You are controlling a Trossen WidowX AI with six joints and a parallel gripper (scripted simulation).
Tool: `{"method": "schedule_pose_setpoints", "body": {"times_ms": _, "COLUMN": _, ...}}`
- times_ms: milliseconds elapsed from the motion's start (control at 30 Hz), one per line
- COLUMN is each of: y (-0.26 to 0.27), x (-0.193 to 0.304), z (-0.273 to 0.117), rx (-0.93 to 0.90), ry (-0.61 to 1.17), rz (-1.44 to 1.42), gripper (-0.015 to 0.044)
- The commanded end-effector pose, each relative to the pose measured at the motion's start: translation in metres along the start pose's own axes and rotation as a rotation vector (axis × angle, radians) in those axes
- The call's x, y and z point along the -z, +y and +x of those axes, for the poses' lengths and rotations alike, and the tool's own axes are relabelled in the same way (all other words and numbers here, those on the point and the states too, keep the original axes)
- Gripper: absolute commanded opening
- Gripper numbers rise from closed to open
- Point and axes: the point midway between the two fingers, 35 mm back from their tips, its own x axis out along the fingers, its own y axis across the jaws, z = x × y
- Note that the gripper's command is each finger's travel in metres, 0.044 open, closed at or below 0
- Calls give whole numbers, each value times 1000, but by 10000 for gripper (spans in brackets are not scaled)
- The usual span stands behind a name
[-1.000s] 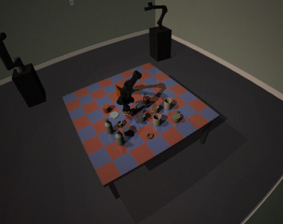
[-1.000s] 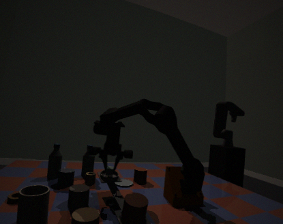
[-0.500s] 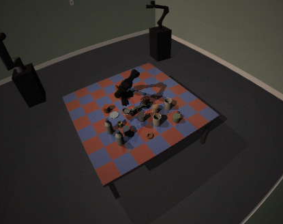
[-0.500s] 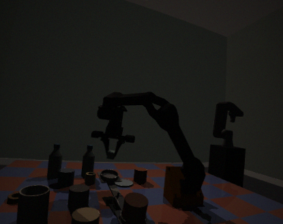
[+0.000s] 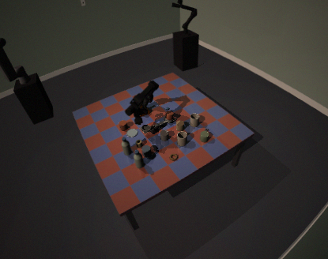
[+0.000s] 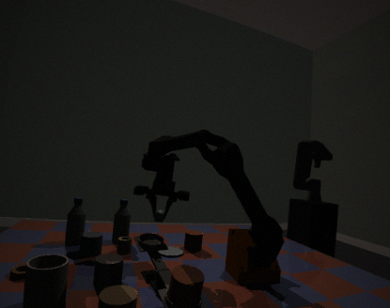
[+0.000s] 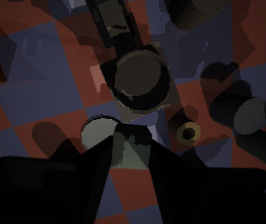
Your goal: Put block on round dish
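Observation:
My gripper [image 6: 160, 217] [image 7: 130, 141] is shut on a small pale block [image 7: 130, 156], held above the table. The balance [image 6: 160, 269] lies under and beyond the fingers. Its near end [image 7: 172, 100] bears a low round holder with no cup on it. A reddish upturned cup [image 5: 170, 117] [image 6: 187, 281] stands at the other end. The pale round dish [image 5: 132, 133] [image 6: 171, 252] [image 7: 96, 131] lies beside the near end, just left of the block in the wrist view, with nothing on it. Which loose cylinder is the second cup I cannot tell.
Near the dish stand an orange cylinder [image 5: 123, 125] [image 6: 194, 242], a small spool [image 5: 139, 144] [image 7: 197, 132], a grey cylinder [image 5: 145, 150] [image 7: 250, 116] and two bottles [image 5: 126, 147] [image 5: 139, 160]. Beyond the balance are several cylinders, open mugs [image 5: 182, 140] [image 5: 194, 121] and a ring [image 6: 19, 276].

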Motion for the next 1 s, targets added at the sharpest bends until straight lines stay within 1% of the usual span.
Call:
{"method": "schedule_pose_setpoints", "body": {"times_ms": 0, "y": 10, "x": 25, "z": 17, "rx": -7, "ry": 4, "rz": -17, "gripper": 0}}
{"method": "schedule_pose_setpoints", "body": {"times_ms": 367, "y": 42, "x": 77, "z": 64, "rx": -23, "ry": 4, "rz": -59, "gripper": 0}}
{"method": "schedule_pose_setpoints", "body": {"times_ms": 533, "y": 43, "x": 77, "z": 68, "rx": -23, "ry": 4, "rz": -60, "gripper": 0}}
{"method": "schedule_pose_setpoints", "body": {"times_ms": 800, "y": 43, "x": 77, "z": 103, "rx": -23, "ry": 3, "rz": -60, "gripper": 0}}
{"method": "schedule_pose_setpoints", "body": {"times_ms": 967, "y": 44, "x": 77, "z": 107, "rx": -23, "ry": 2, "rz": -60, "gripper": 0}}
